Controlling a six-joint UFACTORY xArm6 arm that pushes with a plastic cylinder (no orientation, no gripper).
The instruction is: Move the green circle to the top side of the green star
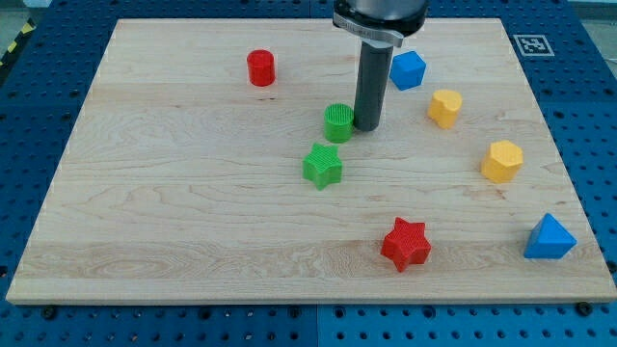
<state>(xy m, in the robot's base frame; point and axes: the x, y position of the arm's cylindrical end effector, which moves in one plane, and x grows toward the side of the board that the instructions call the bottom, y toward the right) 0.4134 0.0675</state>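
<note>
**Mia:** Where is my tip [366,127]?

**Sam:** It is the bottom end of the dark rod. It sits on the wooden board [174,212], right beside the green circle [338,122], on the circle's right side in the view. They look like they touch, or almost touch.

**Mia:** Does the arm have a pincer? Is it wide or narrow?

**Sam:** There is no pincer here, only the straight rod, so it holds nothing.

**Mia:** And where is the green circle?

**Sam:** It is just above the green star [322,165], a tiny bit to the right. There is a small gap between the 2 of them, so they are near but apart.

**Mia:** What else is on the board?

**Sam:** I will tell you all from the green star. A red cylinder [260,67] is far up and to the left. A blue block [408,69] is up and to the right, past the rod. A yellow heart-like block [444,107] is to the right and a bit up. A yellow hexagon block [502,160] is far right, level with the star. A red star [406,243] is down and to the right. A blue triangle block [549,237] is far down-right, near the board's edge.
</note>
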